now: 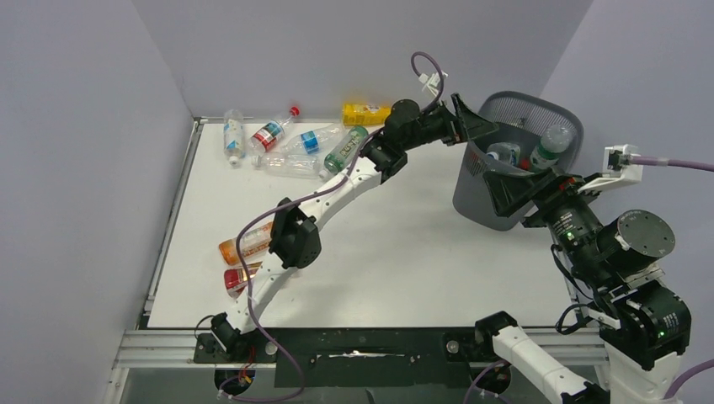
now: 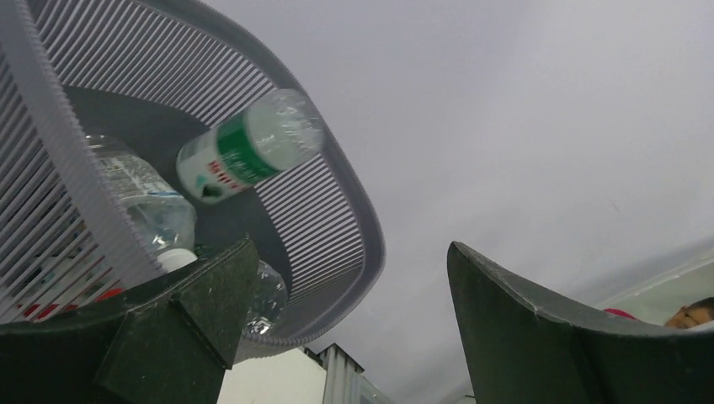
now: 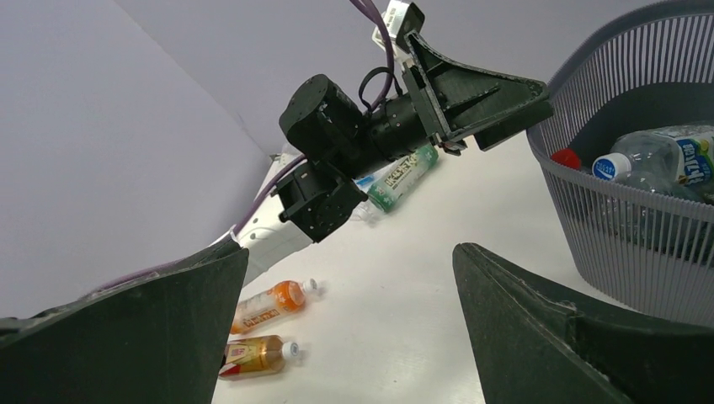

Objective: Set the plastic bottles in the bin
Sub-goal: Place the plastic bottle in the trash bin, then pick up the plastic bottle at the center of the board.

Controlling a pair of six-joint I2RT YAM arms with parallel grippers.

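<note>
The dark grey mesh bin [image 1: 471, 198] stands at the back right. Inside it lie a green-labelled bottle [image 1: 551, 145] and a blue-labelled one [image 1: 503, 153]. My left gripper [image 1: 473, 124] is open and empty at the bin's left rim. Its wrist view looks into the bin [image 2: 337, 210] at the green-labelled bottle [image 2: 248, 147] and a clear one [image 2: 143, 202]. My right gripper [image 1: 512, 190] is open and empty in front of the bin. Several bottles lie at the back left, among them a yellow one [image 1: 365, 114] and a green one [image 1: 345, 149].
An orange bottle [image 1: 246, 246] and an amber one [image 1: 240, 278] lie at the left, partly under the left arm; both show in the right wrist view [image 3: 269, 305] [image 3: 253, 355]. Grey walls close the back and both sides.
</note>
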